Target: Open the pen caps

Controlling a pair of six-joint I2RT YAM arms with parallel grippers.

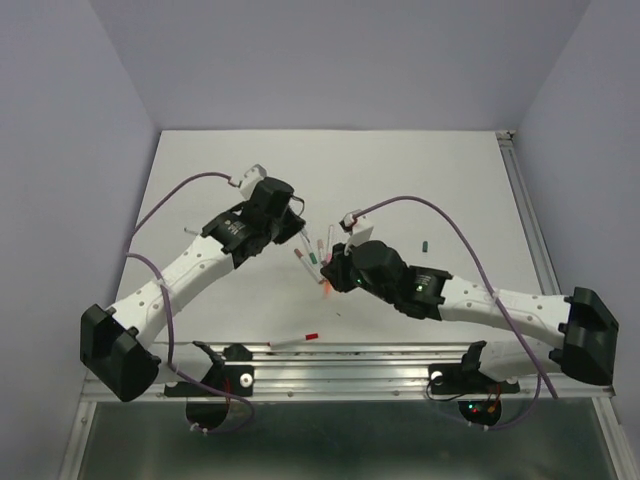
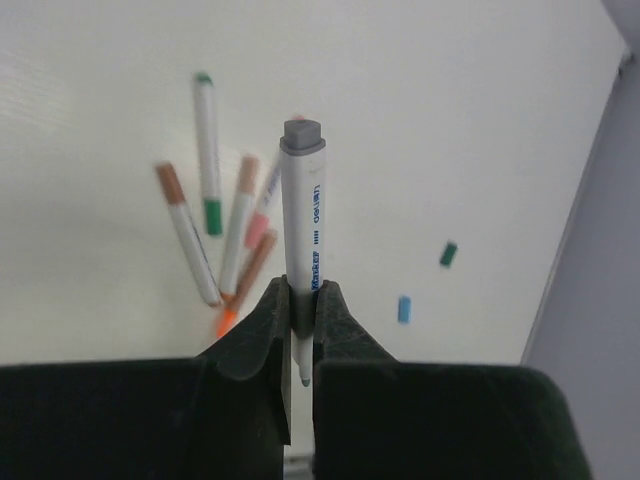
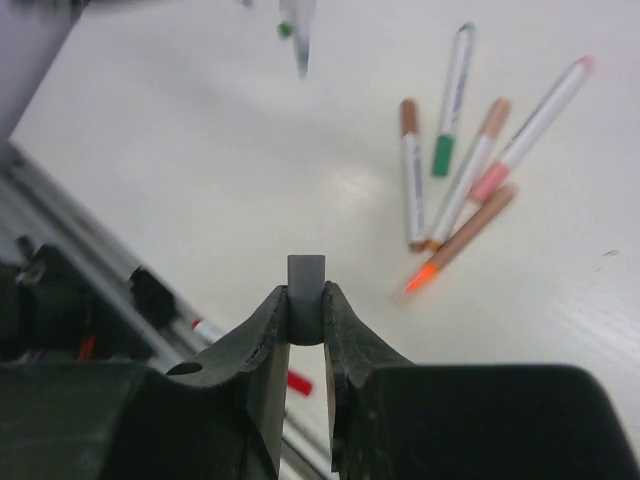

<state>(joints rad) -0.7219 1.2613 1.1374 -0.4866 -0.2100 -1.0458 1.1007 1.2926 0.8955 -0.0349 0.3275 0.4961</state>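
My left gripper (image 2: 303, 295) is shut on a white pen (image 2: 303, 210) with a grey back end, its bare tip pointing back between the jaws. My right gripper (image 3: 306, 300) is shut on a short grey pen cap (image 3: 306, 283), apart from that pen, whose tip (image 3: 298, 35) shows at the top of the right wrist view. From above, the left gripper (image 1: 297, 228) and right gripper (image 1: 338, 262) hover close together over a cluster of pens (image 1: 315, 255). Loose caps lie on the table: green (image 2: 448, 254) and blue.
Several pens lie fanned on the white table (image 1: 430, 180): one green-banded (image 2: 207, 150), one brown-ended (image 2: 185, 230), one with an orange tip (image 3: 440, 262). A metal rail (image 1: 350, 362) runs along the near edge. Grey walls enclose three sides.
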